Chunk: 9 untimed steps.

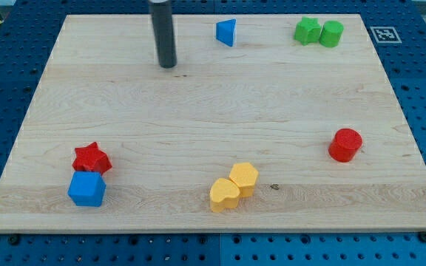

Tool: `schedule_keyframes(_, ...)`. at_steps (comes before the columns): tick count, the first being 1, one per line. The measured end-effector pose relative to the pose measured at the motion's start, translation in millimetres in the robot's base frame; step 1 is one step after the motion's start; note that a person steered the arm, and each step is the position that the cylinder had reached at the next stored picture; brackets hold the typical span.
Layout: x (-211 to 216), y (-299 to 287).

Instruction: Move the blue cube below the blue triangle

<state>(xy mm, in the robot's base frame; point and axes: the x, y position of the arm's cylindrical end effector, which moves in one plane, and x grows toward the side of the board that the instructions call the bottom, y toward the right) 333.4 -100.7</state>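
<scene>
The blue cube (86, 189) sits near the view's bottom left of the wooden board, touching the red star (91, 159) just above it. The blue triangle (227, 32) stands near the view's top edge, a little right of centre. My tip (168, 65) is at the view's top, left of the blue triangle and far above the blue cube, touching no block.
A green star-like block (307, 30) and a green cylinder-like block (331, 33) sit together at the top right. A red cylinder (345, 145) is at the right. Two yellow blocks, a heart (224, 195) and a hexagon (243, 179), touch at the bottom centre.
</scene>
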Motion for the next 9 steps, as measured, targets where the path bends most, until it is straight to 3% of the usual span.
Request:
schedule_keyframes(3,48.9,-115.5)
schedule_keyframes(4,93.9,-137.2)
schedule_keyframes(7,243.0,-151.8)
schedule_keyframes(9,259.4,-73.4)
